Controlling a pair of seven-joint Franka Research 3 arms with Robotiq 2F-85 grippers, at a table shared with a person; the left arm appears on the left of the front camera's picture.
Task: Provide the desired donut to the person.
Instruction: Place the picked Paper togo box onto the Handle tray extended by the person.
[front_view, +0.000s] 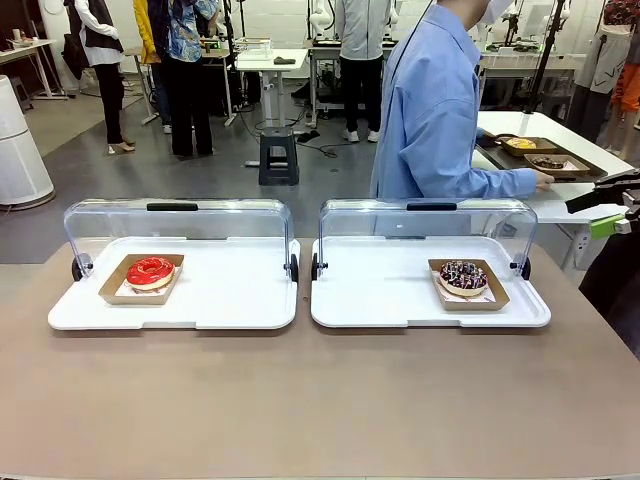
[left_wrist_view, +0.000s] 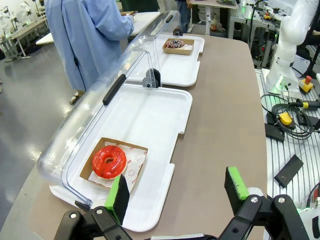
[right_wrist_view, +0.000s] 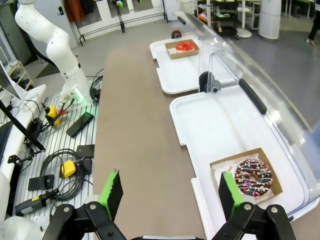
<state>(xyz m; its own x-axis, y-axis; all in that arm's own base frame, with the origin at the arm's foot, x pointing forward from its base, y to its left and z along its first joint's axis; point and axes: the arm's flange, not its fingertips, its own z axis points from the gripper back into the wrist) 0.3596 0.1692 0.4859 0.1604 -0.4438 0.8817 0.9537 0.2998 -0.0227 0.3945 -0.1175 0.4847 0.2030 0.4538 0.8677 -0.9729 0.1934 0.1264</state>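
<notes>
A red-glazed donut (front_view: 150, 271) lies in a cardboard tray on the left white tray (front_view: 230, 300). A chocolate sprinkled donut (front_view: 463, 277) lies in its own cardboard tray on the right white tray (front_view: 380, 295). The person (front_view: 440, 110) in a light blue shirt stands behind the right tray, turned away toward a side table. My left gripper (left_wrist_view: 177, 190) is open above the table's end, the red donut (left_wrist_view: 109, 161) just ahead to its left. My right gripper (right_wrist_view: 170, 189) is open and empty over the other end, near the chocolate donut (right_wrist_view: 253, 176). It also shows as the right gripper (front_view: 608, 210).
Both trays have clear domed lids (front_view: 180, 225) swung open at the back. A side table (front_view: 560, 165) by the person's hand carries more donut trays. Cables and controllers (right_wrist_view: 65, 167) lie beside the table. Bystanders stand far behind.
</notes>
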